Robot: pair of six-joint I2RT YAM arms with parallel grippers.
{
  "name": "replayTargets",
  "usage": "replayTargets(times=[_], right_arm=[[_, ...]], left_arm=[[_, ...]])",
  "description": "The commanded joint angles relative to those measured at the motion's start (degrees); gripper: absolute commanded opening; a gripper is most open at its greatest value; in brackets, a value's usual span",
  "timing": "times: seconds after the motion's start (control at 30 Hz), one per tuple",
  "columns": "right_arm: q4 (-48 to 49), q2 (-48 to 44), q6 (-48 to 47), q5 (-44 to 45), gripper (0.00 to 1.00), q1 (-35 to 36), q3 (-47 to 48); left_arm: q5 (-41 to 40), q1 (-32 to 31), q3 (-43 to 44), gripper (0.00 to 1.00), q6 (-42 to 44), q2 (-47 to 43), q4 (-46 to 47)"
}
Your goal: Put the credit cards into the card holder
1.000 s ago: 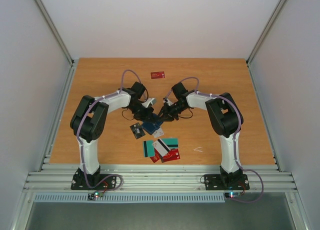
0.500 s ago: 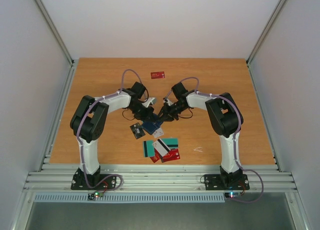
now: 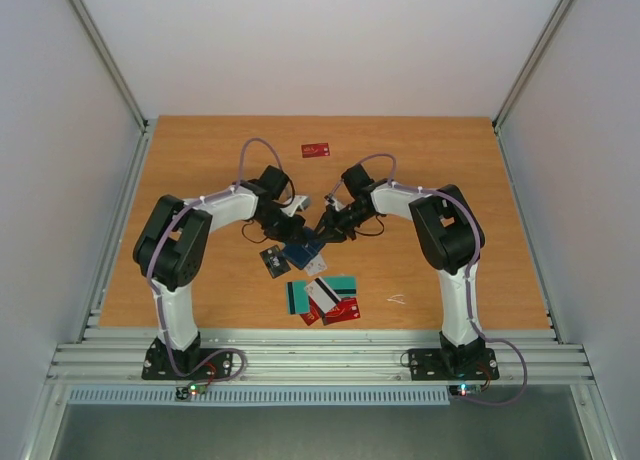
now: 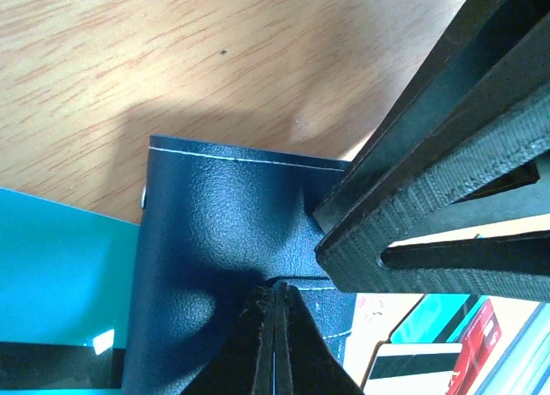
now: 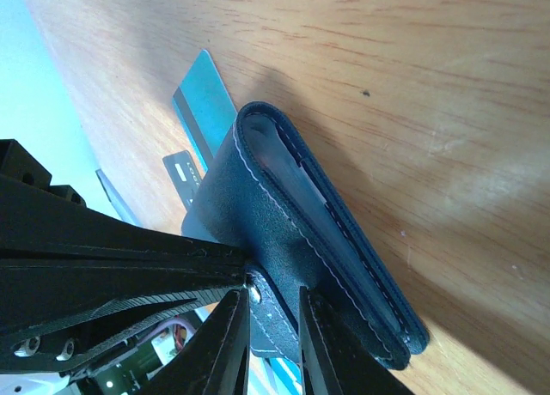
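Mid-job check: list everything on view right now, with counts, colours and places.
card holder: one, navy, table centre, both grippers at it
card pile: about five, teal, white, red, near edge
dark card: one, dark grey, near-left of the holder
white card: one, white, beside the holder
teal card: one, teal, by the holder, wrist views only
red card: one, red, alone, far side
white scrap: one, tiny, right of the pile
table: one, orange-brown wood
left gripper: one, black, shut on the holder
right gripper: one, black, part open at the holder

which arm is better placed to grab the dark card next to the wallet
Left, probably: the dark grey card lies on the left pincer's side of the card holder; the right pincer would have to cross it.
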Motion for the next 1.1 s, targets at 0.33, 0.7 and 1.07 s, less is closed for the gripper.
replayTargets(times=[0.33, 0.7, 1.07], right_arm=[[-2.86, -2.23, -1.11, 3.92, 0.19, 0.37, 0.79], [-2.51, 0.77, 0.07, 4.05, 0.19, 0.37, 2.01], [-2.60, 1.92, 0.21, 3.84, 0.19, 0.37, 2.25]], left_arm=[[-0.25, 0.42, -2.25, 0.00, -1.00, 0.24, 2.42], [5.05, 0.17, -1.08, 0.00, -2.02, 0.59, 1.78], [3.64, -1.68, 0.59, 0.00, -3.09, 1.17, -0.54]])
